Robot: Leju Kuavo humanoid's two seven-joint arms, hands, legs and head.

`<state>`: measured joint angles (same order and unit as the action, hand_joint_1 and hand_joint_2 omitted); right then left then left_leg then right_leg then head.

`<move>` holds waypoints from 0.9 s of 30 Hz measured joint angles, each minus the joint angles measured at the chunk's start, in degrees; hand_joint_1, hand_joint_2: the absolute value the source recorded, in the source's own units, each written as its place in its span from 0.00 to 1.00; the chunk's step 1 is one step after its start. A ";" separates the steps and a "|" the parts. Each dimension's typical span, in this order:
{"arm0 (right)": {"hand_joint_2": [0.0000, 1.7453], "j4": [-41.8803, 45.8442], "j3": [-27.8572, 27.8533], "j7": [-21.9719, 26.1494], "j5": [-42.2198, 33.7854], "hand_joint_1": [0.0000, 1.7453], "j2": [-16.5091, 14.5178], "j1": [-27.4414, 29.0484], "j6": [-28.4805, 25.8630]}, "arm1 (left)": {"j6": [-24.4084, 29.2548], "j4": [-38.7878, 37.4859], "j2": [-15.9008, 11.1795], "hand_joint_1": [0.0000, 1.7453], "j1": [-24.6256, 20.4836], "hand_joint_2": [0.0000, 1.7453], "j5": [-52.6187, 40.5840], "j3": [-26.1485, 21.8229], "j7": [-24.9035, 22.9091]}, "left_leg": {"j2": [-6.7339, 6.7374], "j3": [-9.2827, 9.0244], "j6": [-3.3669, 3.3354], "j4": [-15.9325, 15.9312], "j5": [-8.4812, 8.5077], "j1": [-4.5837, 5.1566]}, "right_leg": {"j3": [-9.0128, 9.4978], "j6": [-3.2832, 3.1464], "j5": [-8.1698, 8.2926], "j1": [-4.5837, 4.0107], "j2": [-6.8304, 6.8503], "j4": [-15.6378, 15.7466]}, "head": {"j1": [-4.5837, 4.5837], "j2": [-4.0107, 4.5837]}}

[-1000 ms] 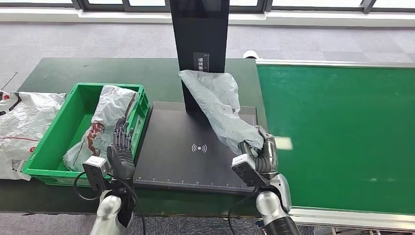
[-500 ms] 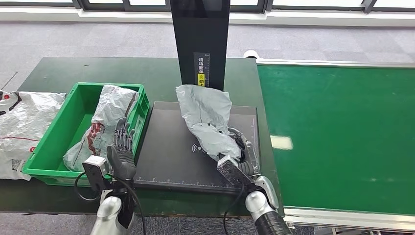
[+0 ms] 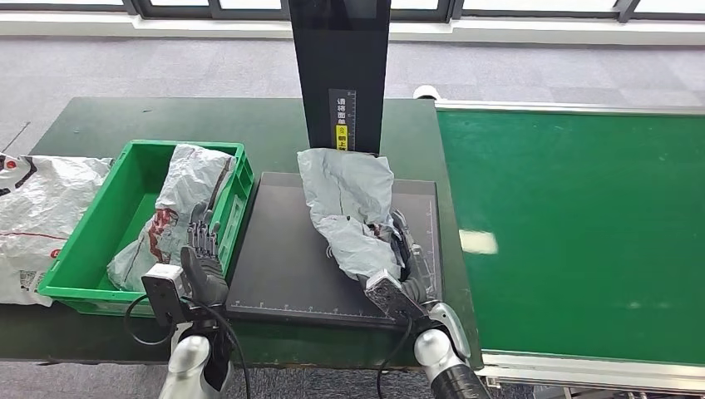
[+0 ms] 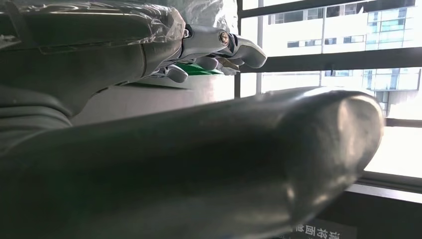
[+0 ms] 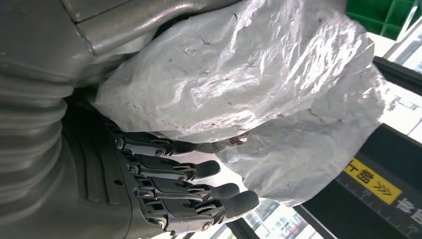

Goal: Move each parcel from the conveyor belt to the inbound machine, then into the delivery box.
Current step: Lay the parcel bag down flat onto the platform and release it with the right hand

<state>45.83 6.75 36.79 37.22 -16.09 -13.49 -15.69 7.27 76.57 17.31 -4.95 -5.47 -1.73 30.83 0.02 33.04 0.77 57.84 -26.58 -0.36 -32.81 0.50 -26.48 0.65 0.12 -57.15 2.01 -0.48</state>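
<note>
A crumpled grey parcel (image 3: 349,212) is lying on the black scanning plate (image 3: 283,266) of the inbound machine, its far end reaching the foot of the machine's black upright column (image 3: 341,58). The right hand (image 3: 403,258) is letting go of the parcel's near end, thumb on one side and dark fingers (image 5: 199,191) on the other. The column is carrying a small white label of Chinese characters, too small to read, above a yellow sticker (image 3: 341,130). The left hand (image 3: 202,253) is hovering with straightened, parted fingers and gripping nothing, at the near right corner of the green delivery box (image 3: 75,249), which is holding another grey parcel (image 3: 179,208). The green conveyor belt (image 3: 574,224) is running along the counter's right edge, and a white printed bag (image 3: 33,216) is resting at its left edge.
</note>
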 joint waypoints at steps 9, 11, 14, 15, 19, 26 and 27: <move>1.00 18.05 5.23 1.48 -3.66 0.00 0.44 9.41 7.51 | 4.76 0.84 0.11 0.00 0.43 0.50 -7.98 4.60 1.46 | -0.02 0.08 0.00 0.00 -0.06 0.01 | -0.11 0.00 -0.03 0.01 -0.01 0.02 | 0.00 0.00; 1.00 22.66 6.08 1.52 -4.44 0.00 0.90 11.57 8.90 | 4.37 0.67 -0.09 0.00 0.08 1.00 -11.43 6.07 1.45 | -0.01 0.08 -0.01 0.01 -0.07 0.01 | -0.13 0.00 -0.03 0.01 -0.02 0.04 | 0.00 0.00; 1.00 30.89 6.74 2.09 -5.94 0.00 1.80 15.72 11.27 | 3.17 0.05 -0.43 0.00 -0.74 1.00 -18.91 8.59 -0.02 | -0.03 0.09 -0.02 0.02 -0.07 0.02 | -0.11 0.01 -0.03 0.02 0.02 0.06 | -0.01 0.00; 1.00 33.60 6.86 2.26 -6.39 0.00 2.06 17.05 12.12 | 2.95 -0.26 -0.54 0.00 -1.12 1.00 -21.78 9.52 -0.67 | -0.03 0.10 -0.02 0.02 -0.07 0.03 | -0.11 0.02 -0.03 0.03 0.03 0.06 | -0.01 0.00; 1.00 41.61 7.09 2.71 -7.53 0.00 2.70 20.53 15.65 | 2.88 -2.60 -0.73 0.00 -3.07 1.00 -30.80 13.29 -2.76 | 0.04 0.09 -0.02 0.02 -0.08 0.03 | -0.13 0.01 -0.02 0.03 -0.03 0.06 | -0.01 0.00; 1.00 48.17 7.17 3.17 -7.26 0.00 3.10 23.58 18.11 | 4.43 -10.85 -0.81 0.00 -7.26 1.00 -42.40 18.60 -6.49 | 0.04 0.06 -0.02 0.02 -0.07 0.03 | -0.11 0.01 -0.01 0.02 -0.05 0.05 | -0.01 0.00; 1.00 48.57 7.17 3.23 -7.31 0.00 3.13 23.67 18.45 | 4.96 -12.51 -0.84 0.00 -7.89 1.00 -44.96 19.52 -7.44 | 0.04 0.05 -0.02 0.02 -0.07 0.03 | -0.10 0.01 -0.01 0.02 -0.06 0.05 | -0.01 0.00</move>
<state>94.40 13.92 40.01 29.92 -12.96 10.18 2.77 12.23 64.06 16.47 -12.83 -50.43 17.80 23.39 0.06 33.09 0.75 57.86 -26.65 -0.33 -32.91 0.50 -26.49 0.68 0.06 -57.10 2.00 -0.48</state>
